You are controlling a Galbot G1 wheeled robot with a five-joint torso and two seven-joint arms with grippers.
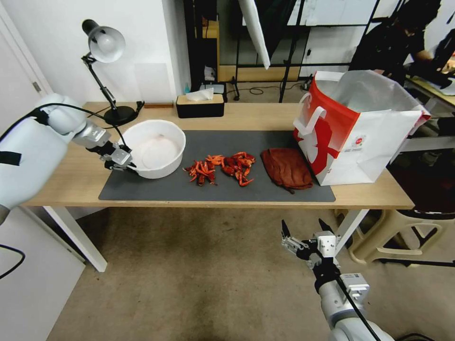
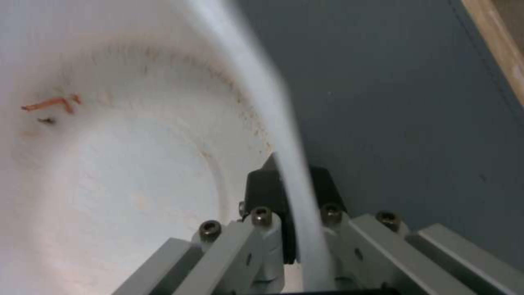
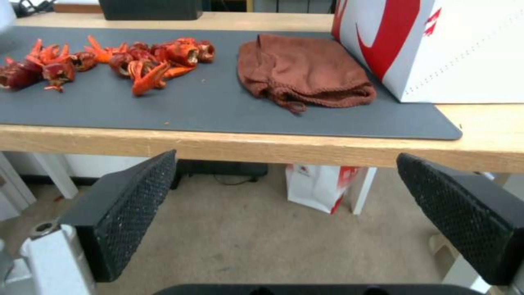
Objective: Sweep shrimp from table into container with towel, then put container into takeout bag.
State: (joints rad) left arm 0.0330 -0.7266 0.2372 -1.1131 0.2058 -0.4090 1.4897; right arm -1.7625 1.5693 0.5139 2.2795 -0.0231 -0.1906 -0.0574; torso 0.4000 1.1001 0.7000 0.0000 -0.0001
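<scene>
My left gripper (image 1: 127,164) pinches the bowl (image 1: 156,148) rim near the table's (image 1: 71,180) left end; shrimp (image 1: 222,166) and towel (image 1: 286,168) lie mid-mat, bag (image 1: 360,128) right. My right gripper (image 1: 305,232) hangs spread in front of the table.

Black desk lamp (image 1: 106,71), black tissue box (image 1: 200,105), beige plastic stool (image 1: 403,237)

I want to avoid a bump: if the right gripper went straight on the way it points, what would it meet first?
Probably the table's front edge: the open right gripper sits near tabletop height, aimed about there. Aimed slightly higher, it would reach the towel; depth is unclear.
</scene>
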